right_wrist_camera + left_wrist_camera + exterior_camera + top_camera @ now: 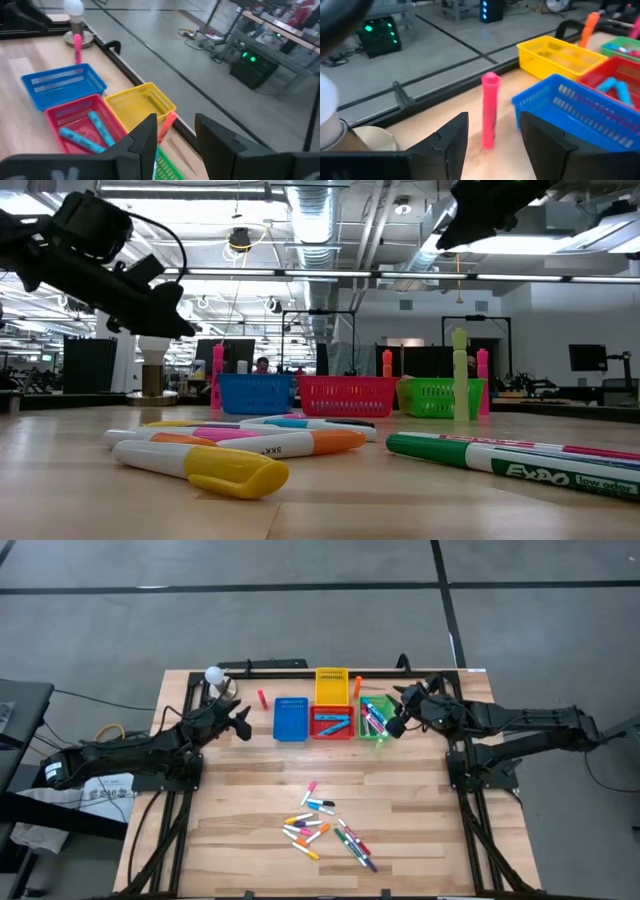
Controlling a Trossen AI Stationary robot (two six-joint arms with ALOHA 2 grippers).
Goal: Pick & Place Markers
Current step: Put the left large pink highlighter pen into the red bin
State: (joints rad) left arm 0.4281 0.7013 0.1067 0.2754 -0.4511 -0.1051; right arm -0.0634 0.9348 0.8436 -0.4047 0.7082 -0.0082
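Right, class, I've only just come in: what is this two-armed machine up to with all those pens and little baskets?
It is sorting markers into coloured bins. The left gripper hovers with open fingers by a pink marker standing upright beside the blue bin, not gripping it. The right gripper hangs over the green bin, fingers apart and holding nothing. Two blue markers lie in the red bin, others in the green one. A pile of markers waits near the table's front.
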